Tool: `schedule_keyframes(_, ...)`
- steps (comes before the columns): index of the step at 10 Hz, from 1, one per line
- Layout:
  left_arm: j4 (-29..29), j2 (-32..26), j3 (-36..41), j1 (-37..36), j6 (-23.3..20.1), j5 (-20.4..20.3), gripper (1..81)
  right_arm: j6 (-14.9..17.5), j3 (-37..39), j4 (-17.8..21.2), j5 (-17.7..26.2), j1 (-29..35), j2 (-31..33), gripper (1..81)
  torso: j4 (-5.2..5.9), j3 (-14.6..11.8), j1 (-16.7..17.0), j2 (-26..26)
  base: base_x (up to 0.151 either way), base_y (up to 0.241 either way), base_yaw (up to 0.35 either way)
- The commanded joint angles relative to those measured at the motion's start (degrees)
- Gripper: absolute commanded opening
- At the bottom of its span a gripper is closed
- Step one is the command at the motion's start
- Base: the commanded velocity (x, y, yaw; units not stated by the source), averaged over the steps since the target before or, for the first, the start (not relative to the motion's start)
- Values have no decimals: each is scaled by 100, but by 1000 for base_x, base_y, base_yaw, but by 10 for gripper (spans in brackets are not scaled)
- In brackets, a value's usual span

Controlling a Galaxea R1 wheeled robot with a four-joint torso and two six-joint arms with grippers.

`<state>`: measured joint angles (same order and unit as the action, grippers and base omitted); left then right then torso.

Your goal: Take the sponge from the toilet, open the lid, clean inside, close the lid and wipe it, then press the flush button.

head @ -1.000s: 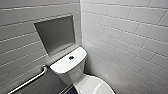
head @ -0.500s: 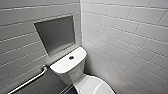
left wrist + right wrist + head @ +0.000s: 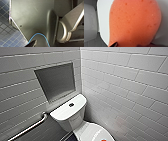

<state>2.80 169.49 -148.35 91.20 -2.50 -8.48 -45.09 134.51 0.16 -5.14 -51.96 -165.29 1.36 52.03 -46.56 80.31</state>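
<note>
Evidently the sponge [image 3: 134,23] lies on the shut lid [image 3: 93,131], six o'clock from the flush button [image 3: 71,104], awaiting pickup; whether the right gripper [image 3: 115,44] clamps it cannot be told.

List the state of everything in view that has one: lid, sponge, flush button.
the lid: down, closed over the bowl.
the sponge: on the lid, close under the right wrist camera; cannot tell if it is gripped.
the flush button: sits in the tank top, nothing touching it.
</note>
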Motion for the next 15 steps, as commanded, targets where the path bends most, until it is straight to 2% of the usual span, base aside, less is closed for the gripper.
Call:
schedule_keyframes(1,62,-11,7,70,21,444,811,53,241,-33,147,356,-121,811,0,0,0,0,0,0,0)
schedule_keyframes(4,62,6,7,52,21,444,811,44,197,-315,-65,286,-103,811,0,0,0,0,0,0,0)
schedule_keyframes(5,62,16,7,52,21,444,811,44,206,-315,-92,268,-95,10,0,0,-2,0,0,0,0)
schedule_keyframes(7,54,16,7,52,21,444,811,44,162,-323,-197,286,-33,10,0,0,-2,0,0,0,0)
schedule_keyframes(8,36,16,7,52,21,444,811,44,-289,-419,-232,356,323,10,0,0,-2,0,0,0,0)
schedule_keyframes(10,1,24,42,52,13,401,811,27,-2256,-691,-390,540,1842,10,0,0,-2,0,0,0,0)
schedule_keyframes(11,-16,33,43,34,4,374,811,35,-2930,-796,-382,550,2402,10,0,2,-2,0,0,0,0)
schedule_keyframes(13,-17,-71,310,-53,-5,374,811,36,-3752,-971,-381,245,3379,10,0,2,-2,0,0,0,0)
schedule_keyframes(15,-17,-536,1322,-203,-40,374,811,44,-4136,-1246,-391,-319,3930,10,0,2,-2,0,0,0,0)
